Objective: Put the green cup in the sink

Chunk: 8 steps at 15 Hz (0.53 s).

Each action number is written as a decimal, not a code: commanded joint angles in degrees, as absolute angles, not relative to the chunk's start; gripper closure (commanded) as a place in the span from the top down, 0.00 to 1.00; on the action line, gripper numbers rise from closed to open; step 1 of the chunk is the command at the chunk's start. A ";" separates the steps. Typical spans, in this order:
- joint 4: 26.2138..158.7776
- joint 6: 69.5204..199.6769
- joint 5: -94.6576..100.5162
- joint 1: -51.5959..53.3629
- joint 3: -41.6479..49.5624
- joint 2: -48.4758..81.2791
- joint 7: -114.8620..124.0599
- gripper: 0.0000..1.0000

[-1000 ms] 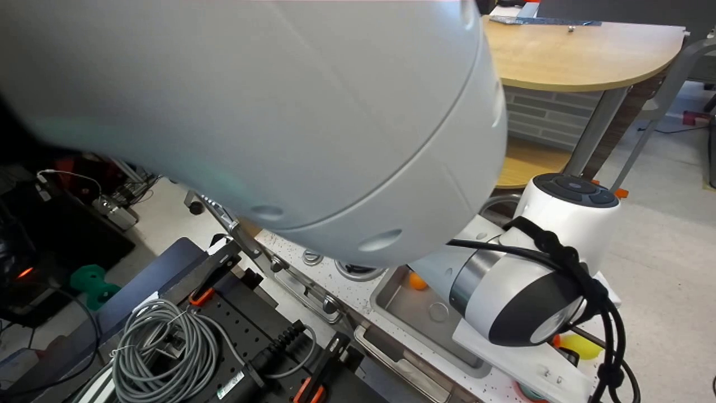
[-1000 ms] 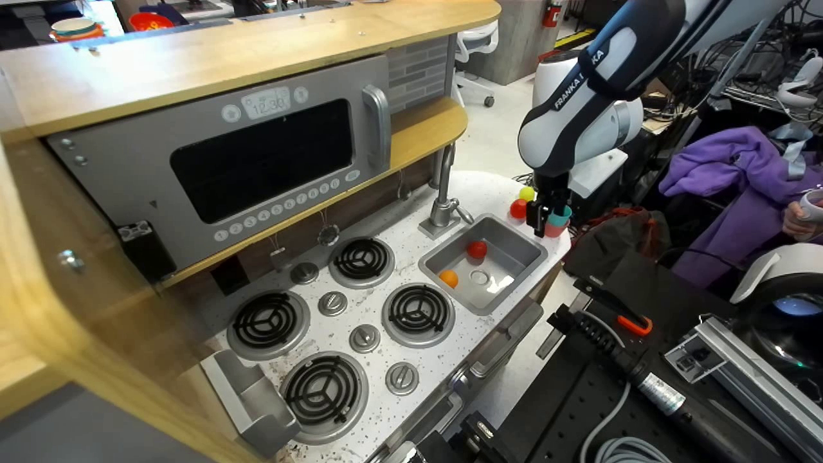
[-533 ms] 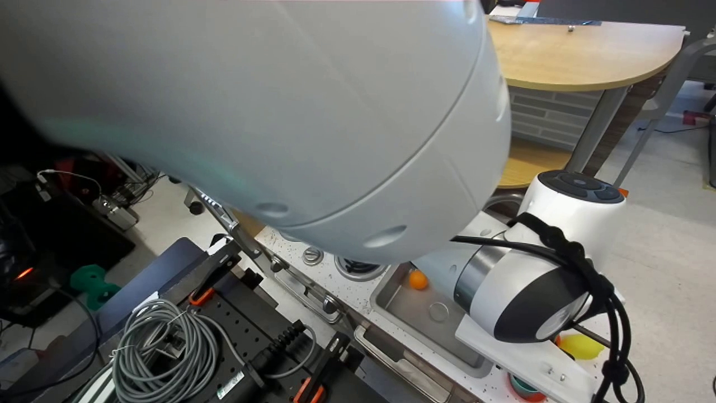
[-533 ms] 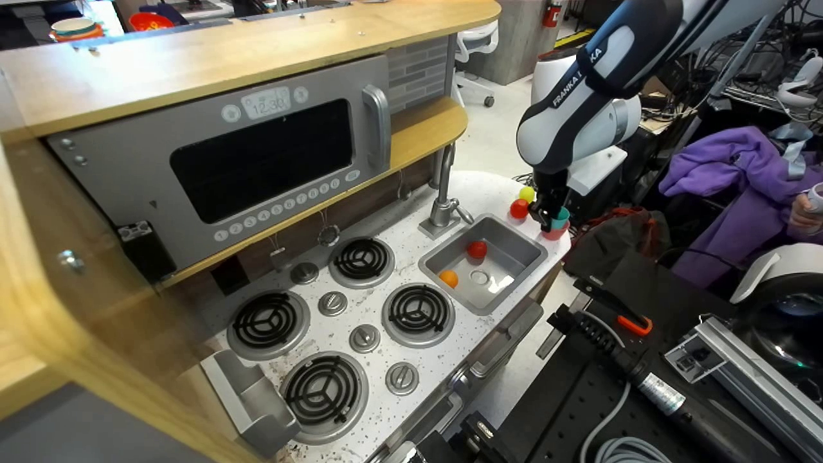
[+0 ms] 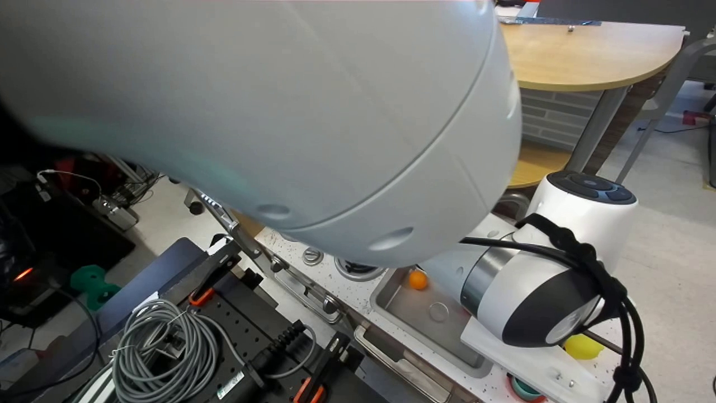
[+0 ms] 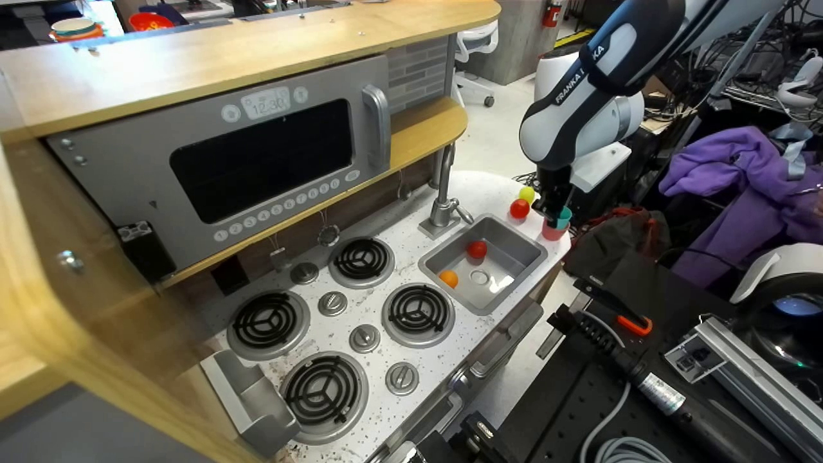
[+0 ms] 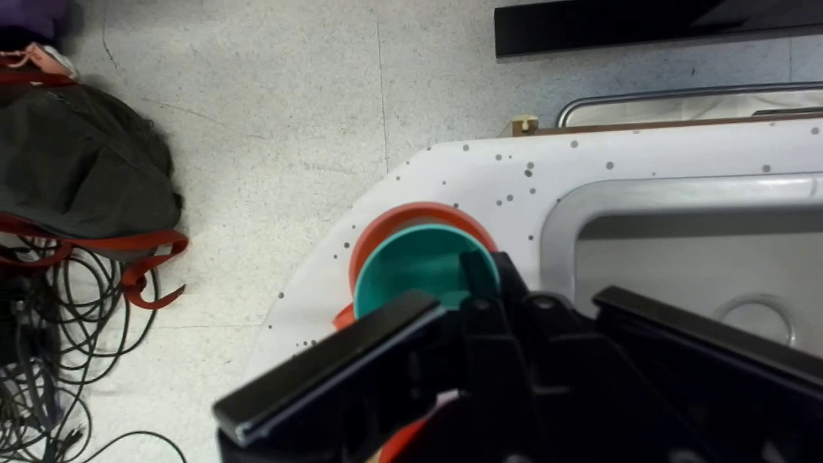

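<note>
The teal green cup is caught by its rim in my gripper; in the wrist view one finger is inside it and one outside, shut on the wall. Below it is a coral-red cup at the rounded end of the counter; how deep the green cup sits in it I cannot tell. In an exterior view the green cup shows beside the dark fingers; elsewhere only a bit of the green cup shows past the arm. The grey sink lies beside the cups, its rim just right of the gripper.
The sink holds a red ball and an orange ball. A red ball and a yellow ball rest on the counter beyond it. The faucet rises behind the sink, and stove burners lie on its far side.
My gripper's jaws have closed on the green cup's rim. The hand has shifted a little to the right in an exterior view. The balls have not moved.
</note>
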State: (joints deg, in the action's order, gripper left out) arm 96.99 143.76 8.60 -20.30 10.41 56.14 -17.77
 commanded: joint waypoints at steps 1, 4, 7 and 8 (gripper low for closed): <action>99.94 144.60 9.14 -20.13 10.83 53.31 -17.17 0.01; 103.91 146.28 8.99 -19.79 11.09 49.31 -16.52 0.01; 108.33 147.86 7.99 -20.64 10.07 43.82 -16.92 0.01; 109.05 148.16 7.72 -20.72 9.91 42.51 -16.82 0.01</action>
State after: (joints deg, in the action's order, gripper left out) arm 102.64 145.88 8.54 -20.31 10.64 49.32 -17.17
